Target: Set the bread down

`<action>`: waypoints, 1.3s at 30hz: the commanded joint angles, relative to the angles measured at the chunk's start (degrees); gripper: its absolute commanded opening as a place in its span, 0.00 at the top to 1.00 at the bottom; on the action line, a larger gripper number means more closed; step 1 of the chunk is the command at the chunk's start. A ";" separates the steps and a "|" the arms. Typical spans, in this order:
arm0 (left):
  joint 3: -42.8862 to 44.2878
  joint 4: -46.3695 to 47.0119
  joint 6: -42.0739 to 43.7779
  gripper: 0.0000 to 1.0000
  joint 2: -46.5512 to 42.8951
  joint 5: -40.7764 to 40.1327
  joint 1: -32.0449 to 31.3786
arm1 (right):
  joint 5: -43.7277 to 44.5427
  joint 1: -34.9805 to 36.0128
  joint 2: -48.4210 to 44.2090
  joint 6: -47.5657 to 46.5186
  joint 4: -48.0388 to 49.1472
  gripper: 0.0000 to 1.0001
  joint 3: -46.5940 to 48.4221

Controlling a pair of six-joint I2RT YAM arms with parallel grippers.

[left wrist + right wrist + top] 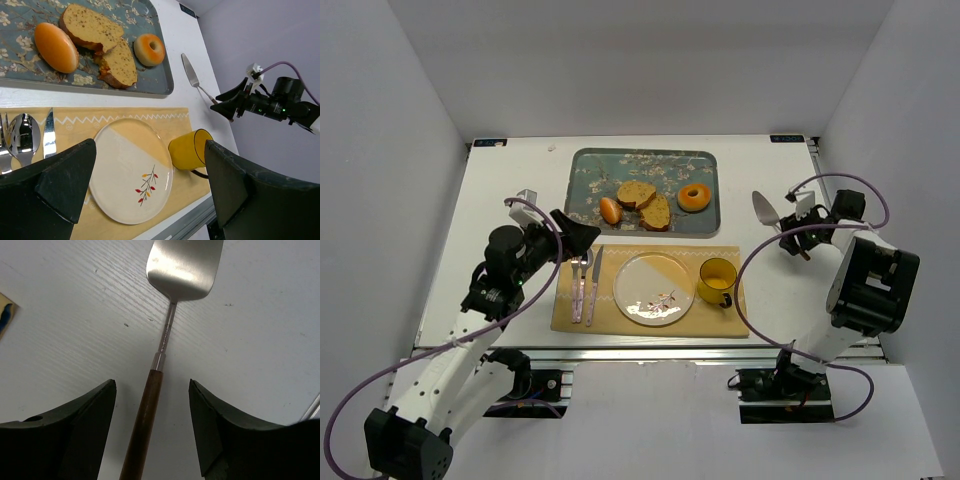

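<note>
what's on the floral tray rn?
Bread slice and second slice, overlapping; orange roll on their left, ring doughnut on their right. Hidden: the tray surface beneath them, and part of one slice at the overlap.

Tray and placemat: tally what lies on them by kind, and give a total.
Bread slices: 2
Orange roll: 1
Doughnut: 1
Fork: 1
Spoon: 1
Knife: 1
Plate: 1
Yellow mug: 1
Total: 9
</note>
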 commanded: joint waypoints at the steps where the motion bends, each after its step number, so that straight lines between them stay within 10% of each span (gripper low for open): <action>1: -0.72 1.70 -0.25 0.02 0.42 0.43 0.35 | 0.89 -0.38 2.48 -1.92 1.92 0.35 3.09; 28: -0.29 3.10 0.10 0.02 4.20 0.87 0.35 | 2.21 -0.38 7.76 -1.22 -0.46 0.56 4.06; 39: -0.02 2.67 0.19 0.02 3.50 0.69 0.35 | 2.12 -0.46 5.66 1.24 -1.86 0.97 5.37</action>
